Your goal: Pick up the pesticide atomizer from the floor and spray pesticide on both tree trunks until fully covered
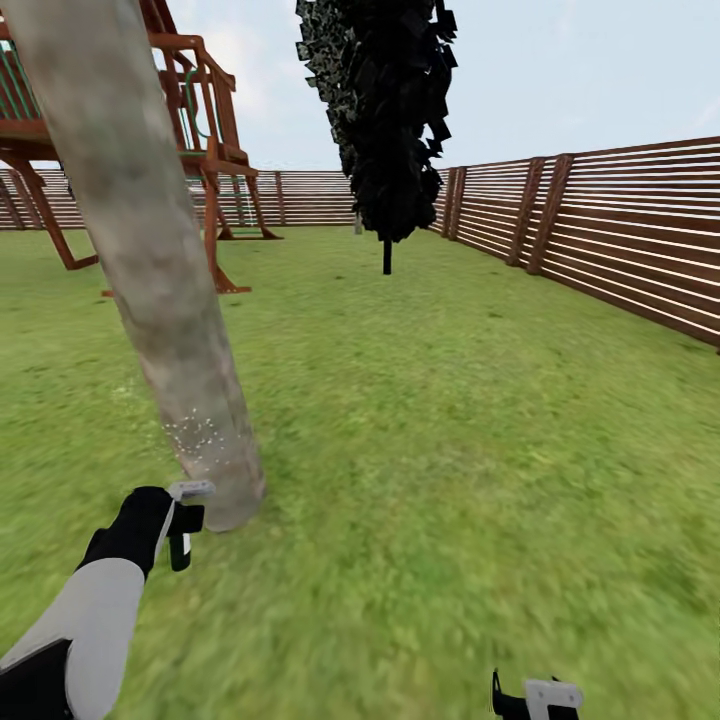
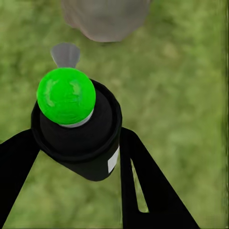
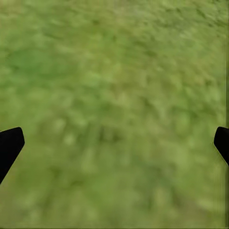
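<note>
The pesticide atomizer (image 2: 78,131), a squat black bottle whose rounded cap reads bright green in the left wrist view, sits clamped between the two dark fingers (image 2: 148,186) of the left gripper (image 1: 182,522), with a small pale patch on its side and a grey fan-shaped nozzle pointing ahead of the cap toward the base of the tree trunk (image 1: 150,260). In the head view the gripper hangs low, just beside the foot of that trunk, and a scatter of fine pale specks marks the bark right above it. The trunk is a thick, smooth column, mottled grey-brown, bare of branches, leaning up and out of the top of the view. Around it the lawn (image 1: 450,420) spreads wide and open, a soft blotchy green with a play frame and a narrow tree between the trunk and the far side. A brown slatted fence (image 1: 620,240) with upright posts closes the ground along the right and runs across the back. Behind the trunk stands a red-brown wooden play frame (image 1: 205,140) on angled legs, and farther off a narrow tree with blocky black foliage (image 1: 385,120) on a thin dark stem. The right gripper (image 1: 537,697) sits at the lower edge of the head view over bare grass; in its wrist view the two black fingertips (image 3: 9,145) stand wide apart with nothing between them
</note>
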Tool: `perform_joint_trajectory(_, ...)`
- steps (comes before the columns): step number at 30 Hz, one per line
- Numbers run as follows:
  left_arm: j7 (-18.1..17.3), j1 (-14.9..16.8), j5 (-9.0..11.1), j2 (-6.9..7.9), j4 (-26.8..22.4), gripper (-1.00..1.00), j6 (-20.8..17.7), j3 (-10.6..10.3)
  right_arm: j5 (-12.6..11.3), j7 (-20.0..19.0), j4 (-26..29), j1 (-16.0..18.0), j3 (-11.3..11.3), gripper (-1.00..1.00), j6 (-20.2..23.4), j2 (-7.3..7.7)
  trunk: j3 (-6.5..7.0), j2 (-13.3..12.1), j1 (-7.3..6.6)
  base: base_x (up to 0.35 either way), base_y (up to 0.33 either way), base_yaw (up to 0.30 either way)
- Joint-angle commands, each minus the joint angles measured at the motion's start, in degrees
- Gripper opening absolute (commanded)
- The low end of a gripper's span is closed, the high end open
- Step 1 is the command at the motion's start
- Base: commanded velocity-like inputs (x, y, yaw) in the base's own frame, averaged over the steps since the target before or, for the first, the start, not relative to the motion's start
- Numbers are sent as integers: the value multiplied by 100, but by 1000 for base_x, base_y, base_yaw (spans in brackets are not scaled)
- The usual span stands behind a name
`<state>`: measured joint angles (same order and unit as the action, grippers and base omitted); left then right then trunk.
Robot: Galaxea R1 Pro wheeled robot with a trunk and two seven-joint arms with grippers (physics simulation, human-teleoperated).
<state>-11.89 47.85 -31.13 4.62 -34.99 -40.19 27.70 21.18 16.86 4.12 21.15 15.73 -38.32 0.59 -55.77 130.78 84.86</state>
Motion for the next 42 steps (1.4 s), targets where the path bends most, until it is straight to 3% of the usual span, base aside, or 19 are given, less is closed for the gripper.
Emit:
perform_joint_trajectory(1,-50,5,-80,-5,-13,-100,-15,25,61,37,-8,3,23,100,-9,2,-5,2,1,156,-234,1)
perform_joint_trajectory(24,-41,5,-60,-13,-39,-100,-15,25,61,37,-12,3,19,100,-9,3,-5,2,1,131,-249,0)
perform_joint_trajectory(42,-41,5,-51,-10,-25,-100,-15,59,61,37,-8,3,18,100,-9,-23,-5,2,1,37,-273,266)
